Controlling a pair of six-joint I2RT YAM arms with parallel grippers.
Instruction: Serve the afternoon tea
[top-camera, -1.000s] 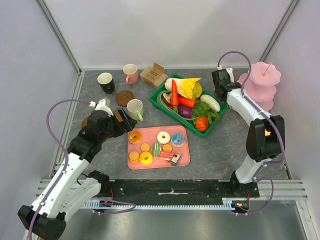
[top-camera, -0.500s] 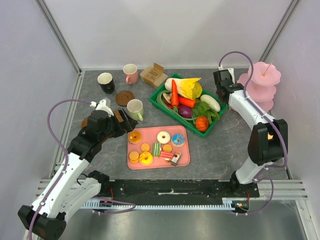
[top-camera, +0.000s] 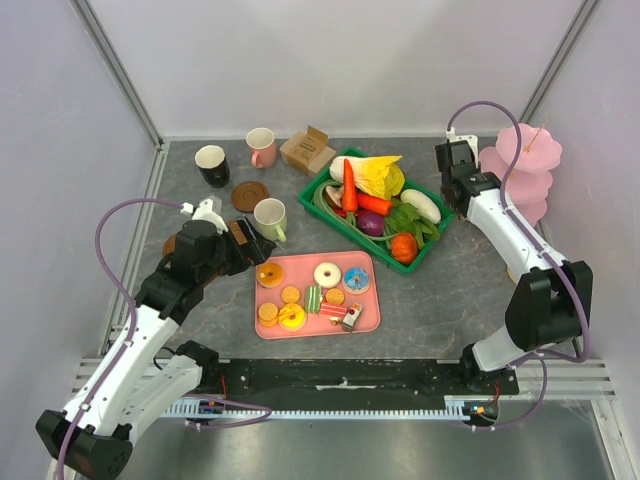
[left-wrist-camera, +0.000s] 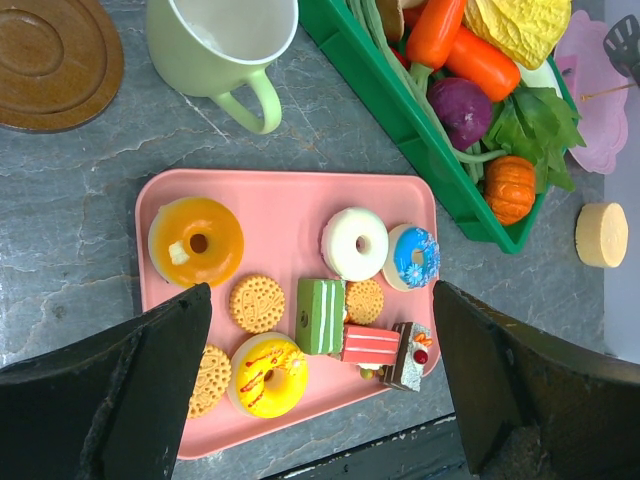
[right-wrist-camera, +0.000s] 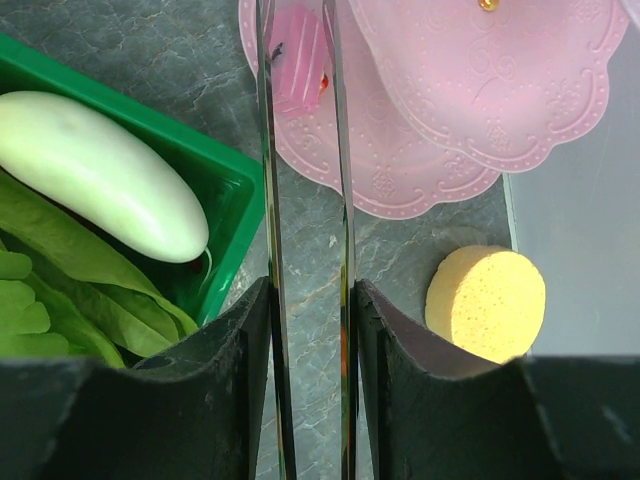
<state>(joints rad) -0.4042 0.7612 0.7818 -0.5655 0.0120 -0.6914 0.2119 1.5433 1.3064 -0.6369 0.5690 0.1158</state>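
Note:
A pink tray (top-camera: 370, 318) holds iced donuts (left-wrist-camera: 195, 240), round biscuits (left-wrist-camera: 257, 302) and striped cake slices (left-wrist-camera: 320, 315). My left gripper (left-wrist-camera: 318, 300) is open and empty high above the tray; in the top view it (top-camera: 245, 238) is at the tray's left corner. My right gripper (right-wrist-camera: 308, 290) is shut on thin tongs (right-wrist-camera: 268, 200). A pink cake slice (right-wrist-camera: 297, 70) sits between the tongs' blades over the lowest tier of the pink stand (right-wrist-camera: 480, 90). In the top view the right gripper (top-camera: 455, 160) is beside the stand (top-camera: 525, 170). A pale-green mug (top-camera: 268, 216), black mug (top-camera: 211, 165), pink mug (top-camera: 261, 147) and brown coaster (top-camera: 250, 195) stand at the back left.
A green crate (top-camera: 425, 250) of toy vegetables lies between the tray and the stand. A cardboard box (top-camera: 307, 150) stands at the back. A yellow sponge (right-wrist-camera: 487, 300) lies in front of the stand. A second coaster (top-camera: 170, 245) is partly hidden by my left arm.
My right arm has swung to the right, bringing its gripper closer to the pink stand. My left arm has not moved.

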